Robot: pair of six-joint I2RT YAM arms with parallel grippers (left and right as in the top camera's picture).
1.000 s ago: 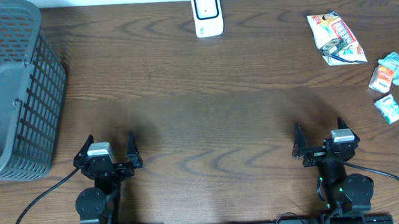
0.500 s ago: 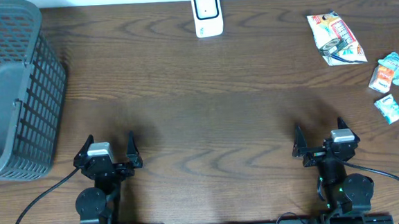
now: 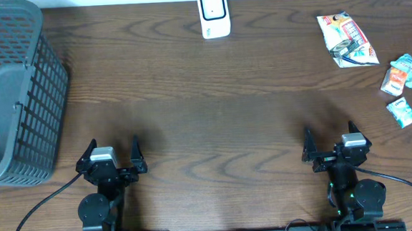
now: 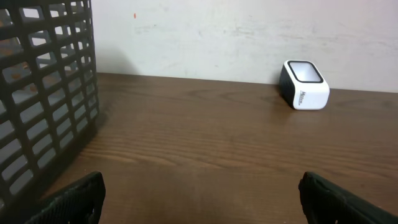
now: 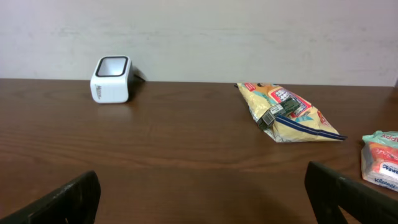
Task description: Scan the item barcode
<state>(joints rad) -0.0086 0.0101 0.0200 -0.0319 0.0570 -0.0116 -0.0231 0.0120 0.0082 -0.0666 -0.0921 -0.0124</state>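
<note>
Your snack bag (image 3: pixel 343 39) lies flat at the table's (image 3: pixel 213 115) far right, well right of the white scanner (image 3: pixel 214 13), its long axis slanting from far-left to near-right (printed side up). Left gripper (image 3: pixel 113 146) and right gripper (image 3: pixel 329 140): jaws spread wide, holding nothing.

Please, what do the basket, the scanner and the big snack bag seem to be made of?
Basket: likely moulded plastic, matte dark grey, judging by its uniform lattice wall.
Scanner: apparently hard plastic, smooth white shell with a dark window.
Snack bag: probably thin plastic film, glossy, printed and crinkled.
</note>
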